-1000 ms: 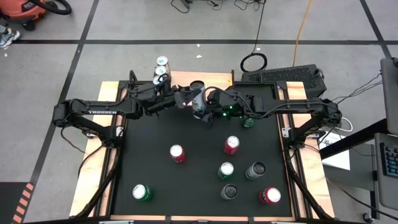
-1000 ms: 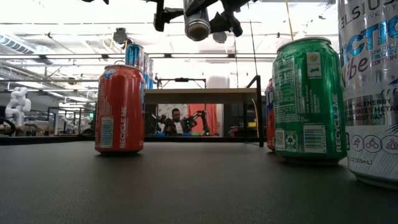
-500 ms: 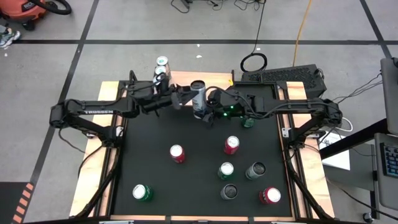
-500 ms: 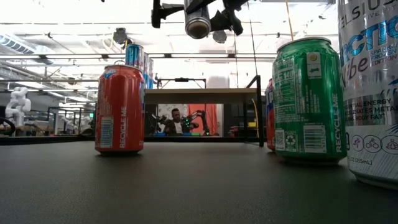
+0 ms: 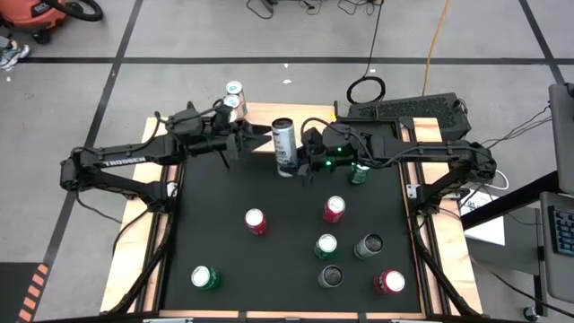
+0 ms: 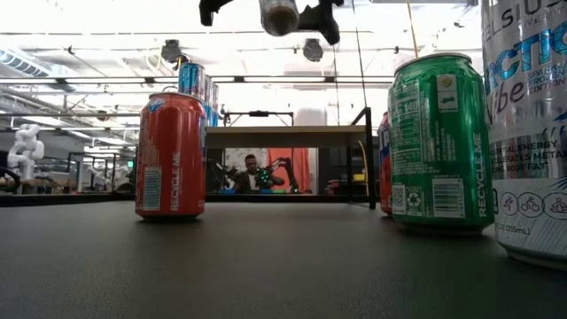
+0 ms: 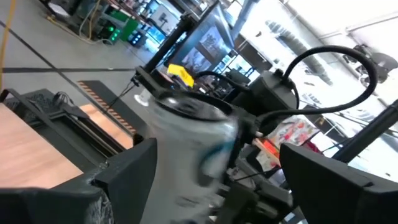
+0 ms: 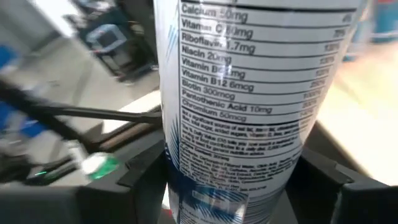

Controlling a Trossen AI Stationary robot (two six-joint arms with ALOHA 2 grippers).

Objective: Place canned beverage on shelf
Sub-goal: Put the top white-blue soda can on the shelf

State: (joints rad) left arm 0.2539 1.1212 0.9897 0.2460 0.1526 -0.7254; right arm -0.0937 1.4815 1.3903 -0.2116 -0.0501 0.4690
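Black table [image 5: 224, 260]: eight cans stand on it, none moved. Wooden shelf [image 5: 260, 115] at far edge, two cans [image 5: 235, 93] on its left end. Left arm has pulled back left; left gripper [image 5: 240, 141] now apart from white can [image 5: 284, 144], fingers wide open, empty. Right gripper [image 5: 305, 160] alone holds white can, fingers closed on its sides, lifted higher, just beside shelf. Hand-over looks done; next, set can on shelf.
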